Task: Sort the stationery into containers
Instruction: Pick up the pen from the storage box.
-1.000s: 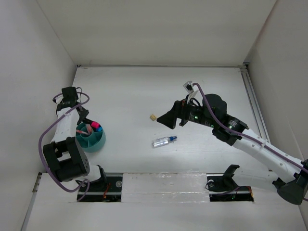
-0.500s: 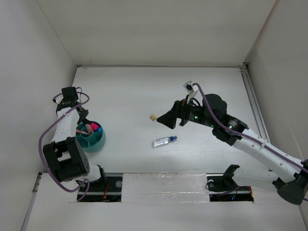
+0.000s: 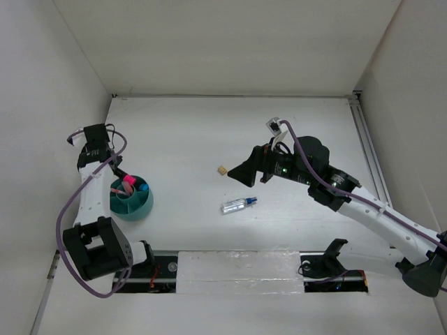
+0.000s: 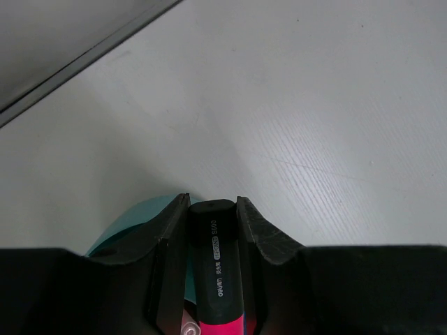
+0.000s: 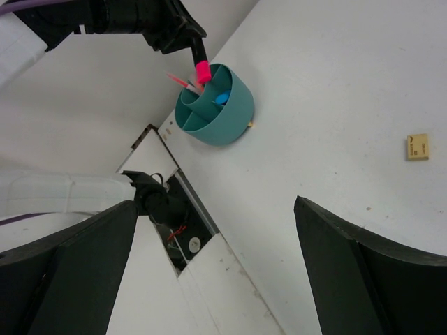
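Marker (image 4: 215, 279), black with a pink end, is pinched in the left gripper (image 4: 211, 204) right over the teal cup (image 3: 133, 204), near left. The barrel print looks like "deli". Right gripper (image 5: 216, 258) hangs wide open mid-tabletop (image 3: 209, 125), near the eraser (image 3: 222, 169) and bottle (image 3: 239, 204).

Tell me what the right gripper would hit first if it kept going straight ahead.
Probably the left arm: the right gripper points nearly level toward it, though depth is unclear.

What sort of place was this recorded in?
Probably a lab test cell: white tabletop boxed in by plain white wall panels, two robot arms bolted at its near edge.
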### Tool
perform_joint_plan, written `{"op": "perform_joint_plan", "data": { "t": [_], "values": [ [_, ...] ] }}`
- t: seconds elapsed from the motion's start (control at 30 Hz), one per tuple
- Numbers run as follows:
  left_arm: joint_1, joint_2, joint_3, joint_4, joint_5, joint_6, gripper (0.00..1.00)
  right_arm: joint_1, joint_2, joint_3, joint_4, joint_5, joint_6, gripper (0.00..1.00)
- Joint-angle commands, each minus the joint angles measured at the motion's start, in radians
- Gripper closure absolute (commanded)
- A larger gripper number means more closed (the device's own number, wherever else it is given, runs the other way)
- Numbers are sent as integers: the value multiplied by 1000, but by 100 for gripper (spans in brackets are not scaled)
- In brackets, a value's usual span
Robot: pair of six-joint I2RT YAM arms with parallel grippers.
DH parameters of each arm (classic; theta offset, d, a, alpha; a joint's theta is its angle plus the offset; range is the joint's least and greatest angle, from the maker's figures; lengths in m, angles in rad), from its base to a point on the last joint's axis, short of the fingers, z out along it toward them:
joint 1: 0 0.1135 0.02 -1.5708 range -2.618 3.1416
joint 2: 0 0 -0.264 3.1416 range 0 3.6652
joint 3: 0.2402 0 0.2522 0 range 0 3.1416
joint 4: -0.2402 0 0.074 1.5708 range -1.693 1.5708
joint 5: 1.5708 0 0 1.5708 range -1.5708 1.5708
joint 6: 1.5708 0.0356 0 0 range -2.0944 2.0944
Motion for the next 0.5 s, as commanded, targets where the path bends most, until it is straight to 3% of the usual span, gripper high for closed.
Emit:
{"op": "perform_joint_plan", "data": {
  "t": [0.0,0.47],
  "values": [
    [-38,-34,58,13,-97,22,100,-7,5,1,43,10,-16,0],
    [-48,-11,120,90,-120,22,100,-7,15,1,43,10,-16,0]
  ]
}}
